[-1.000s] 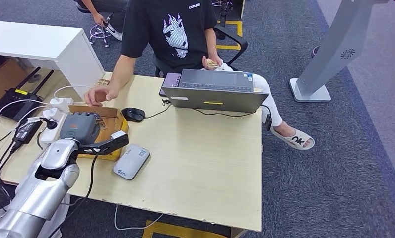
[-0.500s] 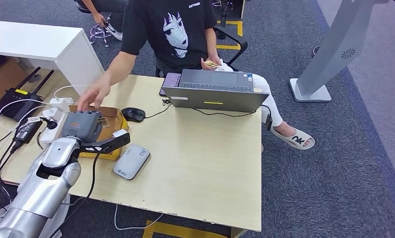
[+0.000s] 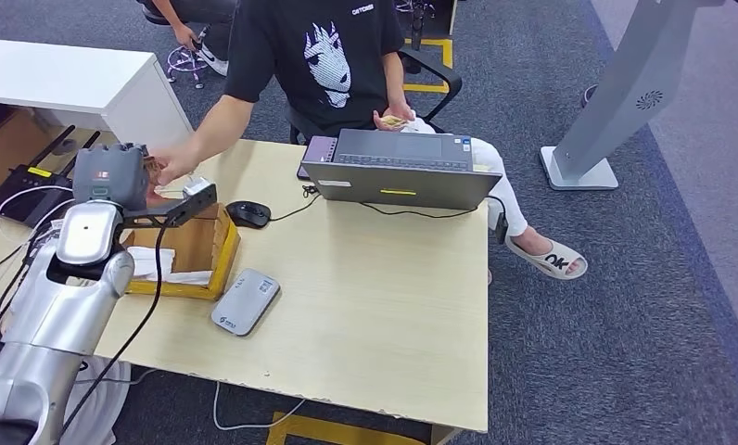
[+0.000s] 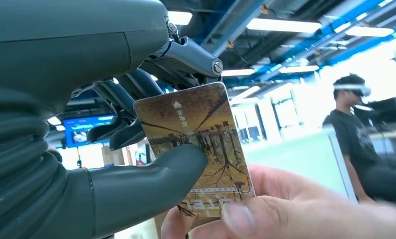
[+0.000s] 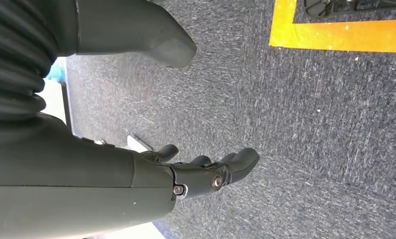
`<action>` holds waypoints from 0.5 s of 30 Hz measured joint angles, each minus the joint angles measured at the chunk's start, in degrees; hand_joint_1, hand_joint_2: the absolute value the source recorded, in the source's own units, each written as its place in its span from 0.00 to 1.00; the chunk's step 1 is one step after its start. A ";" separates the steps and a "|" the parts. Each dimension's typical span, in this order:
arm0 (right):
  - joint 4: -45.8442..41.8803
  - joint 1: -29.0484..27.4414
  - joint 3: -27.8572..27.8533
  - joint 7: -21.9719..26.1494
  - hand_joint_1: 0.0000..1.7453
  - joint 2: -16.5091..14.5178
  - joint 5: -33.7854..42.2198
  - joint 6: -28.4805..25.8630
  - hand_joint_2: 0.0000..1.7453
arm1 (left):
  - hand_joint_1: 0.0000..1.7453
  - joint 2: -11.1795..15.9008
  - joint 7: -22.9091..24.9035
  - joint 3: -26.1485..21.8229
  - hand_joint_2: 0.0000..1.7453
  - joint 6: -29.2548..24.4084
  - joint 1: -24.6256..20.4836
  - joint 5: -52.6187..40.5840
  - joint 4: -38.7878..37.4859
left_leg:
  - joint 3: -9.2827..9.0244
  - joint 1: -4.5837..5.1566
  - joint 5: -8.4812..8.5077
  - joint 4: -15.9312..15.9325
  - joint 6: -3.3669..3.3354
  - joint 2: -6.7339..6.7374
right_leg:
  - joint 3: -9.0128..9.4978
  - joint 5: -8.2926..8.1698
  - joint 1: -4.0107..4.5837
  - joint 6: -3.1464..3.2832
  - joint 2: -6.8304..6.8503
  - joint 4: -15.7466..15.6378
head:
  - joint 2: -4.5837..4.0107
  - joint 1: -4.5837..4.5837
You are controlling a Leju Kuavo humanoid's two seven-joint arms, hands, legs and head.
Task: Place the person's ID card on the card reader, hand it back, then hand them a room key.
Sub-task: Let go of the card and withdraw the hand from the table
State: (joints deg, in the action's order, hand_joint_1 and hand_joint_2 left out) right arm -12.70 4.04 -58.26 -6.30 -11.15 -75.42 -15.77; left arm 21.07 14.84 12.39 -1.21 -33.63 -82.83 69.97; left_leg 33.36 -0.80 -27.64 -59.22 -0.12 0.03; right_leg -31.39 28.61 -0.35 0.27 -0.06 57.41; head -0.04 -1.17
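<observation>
Your left hand [image 4: 101,149] pinches a glossy rectangular card [image 4: 198,149] between thick grey thumb and dark fingers; the person's hand [image 4: 265,209] grips its other end. Since a second ago, you lifted that hand out of the cardboard box [image 3: 203,255] to meet theirs beyond it. Rounded grey reader [image 3: 246,301] lies beside the box. Right hand [image 5: 186,174] hangs loosely spread over coarse carpet [image 5: 310,124].

The surface [image 3: 375,278] is seen from high above, looking forward and down. The left robot hand [image 4: 86,149] and its card [image 4: 196,149] are viewed very close, upward toward ceiling lights. Carpet [image 5: 310,124] is faced by the right wrist camera.
</observation>
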 joint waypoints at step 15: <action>0.00 0.07 0.06 -0.49 0.00 0.00 -0.36 0.18 1.00 | 1.00 -2.38 0.18 -0.59 1.00 1.20 -3.92 -1.00 -2.01 | 0.01 0.01 -0.01 0.00 0.01 0.10 | -0.04 0.00 -0.01 0.00 -0.12 0.01 | 0.00 0.01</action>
State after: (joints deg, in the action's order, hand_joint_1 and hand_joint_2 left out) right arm -12.70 4.10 -58.21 -6.79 -11.15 -75.78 -15.59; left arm 18.69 15.02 11.81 -0.02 -37.55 -83.82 67.96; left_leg 33.37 -0.79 -27.64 -59.22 -0.12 0.13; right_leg -31.43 28.61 -0.36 0.27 -0.19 57.41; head -0.04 -1.16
